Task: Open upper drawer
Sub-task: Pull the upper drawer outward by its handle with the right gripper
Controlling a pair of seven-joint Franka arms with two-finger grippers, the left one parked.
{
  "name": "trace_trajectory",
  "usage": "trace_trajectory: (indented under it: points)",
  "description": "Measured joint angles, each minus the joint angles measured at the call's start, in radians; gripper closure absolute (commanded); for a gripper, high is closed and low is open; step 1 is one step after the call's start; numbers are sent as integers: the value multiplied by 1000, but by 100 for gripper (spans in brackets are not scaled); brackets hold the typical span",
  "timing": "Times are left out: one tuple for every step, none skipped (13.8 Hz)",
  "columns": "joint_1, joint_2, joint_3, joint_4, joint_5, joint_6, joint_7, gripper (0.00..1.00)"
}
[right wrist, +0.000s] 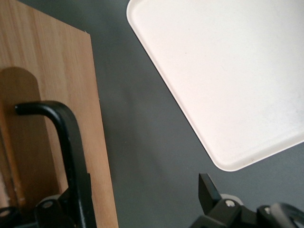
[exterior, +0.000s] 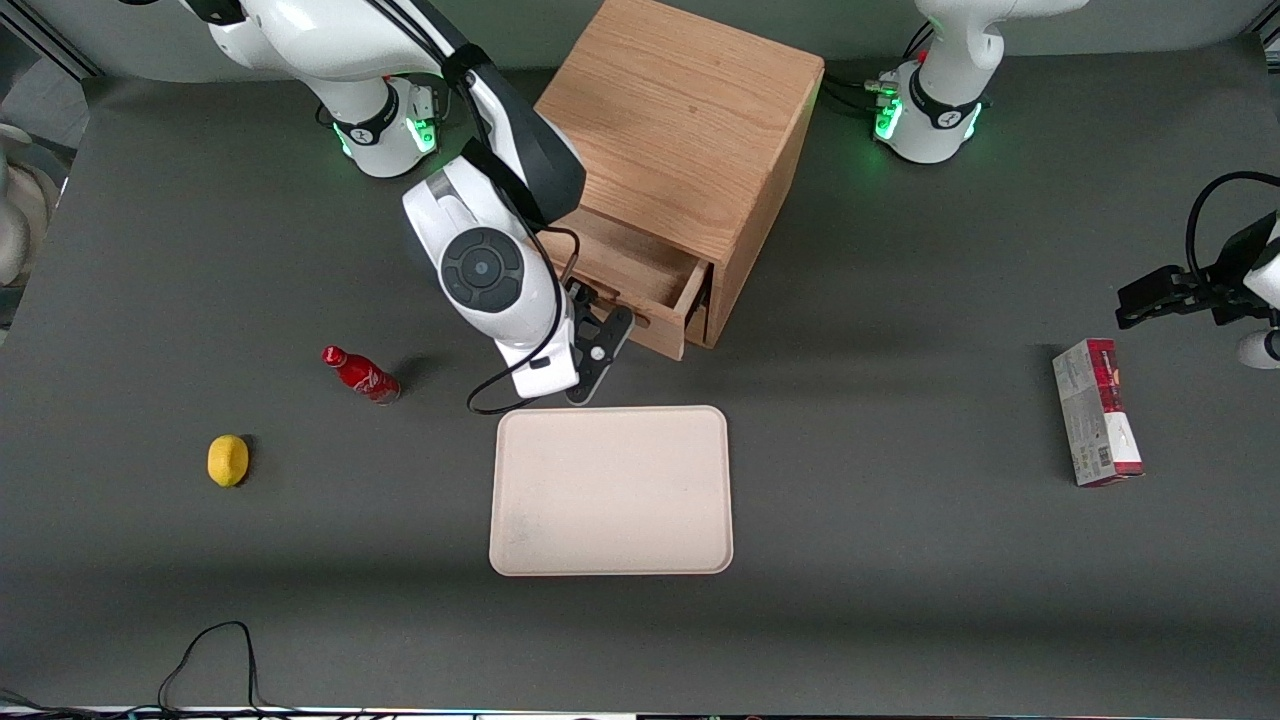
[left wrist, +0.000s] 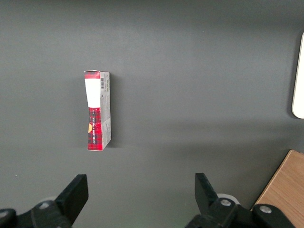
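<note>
The oak cabinet (exterior: 690, 130) stands at the back middle of the table. Its upper drawer (exterior: 640, 275) is pulled partly out, and its bare inside shows. My right gripper (exterior: 600, 350) hangs at the drawer's front panel, on the side nearer the front camera. In the right wrist view the drawer's front panel (right wrist: 52, 80) and its black wire handle (right wrist: 71, 142) show close up. The gripper (right wrist: 133, 204) is open, and the handle lies close by one finger. The other finger (right wrist: 208, 190) stands well apart over the grey table.
A cream tray (exterior: 610, 490) lies just nearer the front camera than the gripper; it also shows in the right wrist view (right wrist: 228, 71). A red bottle (exterior: 360, 375) and a lemon (exterior: 228, 460) lie toward the working arm's end. A red and white box (exterior: 1095, 410) lies toward the parked arm's end.
</note>
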Motion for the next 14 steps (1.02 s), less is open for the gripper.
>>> trace_trajectory:
  points:
    - [-5, 0, 0, 0, 0, 0, -1, 0]
    - [-9, 0, 0, 0, 0, 0, -1, 0]
    - [-11, 0, 0, 0, 0, 0, -2, 0]
    - [-11, 0, 0, 0, 0, 0, -2, 0]
    - [-11, 0, 0, 0, 0, 0, -2, 0]
    - [-12, 0, 0, 0, 0, 0, -2, 0]
    - [-15, 0, -1, 0, 0, 0, -2, 0]
    - [-20, 0, -1, 0, 0, 1, -2, 0]
    - [-26, 0, -1, 0, 0, 1, -2, 0]
    - [-31, 0, -1, 0, 0, 1, -2, 0]
    - [-37, 0, -1, 0, 0, 1, -2, 0]
    - [-42, 0, -1, 1, 0, 1, -2, 0]
    - [-48, 0, -1, 1, 0, 2, -2, 0]
    - [-54, 0, -1, 2, 0, 3, -2, 0]
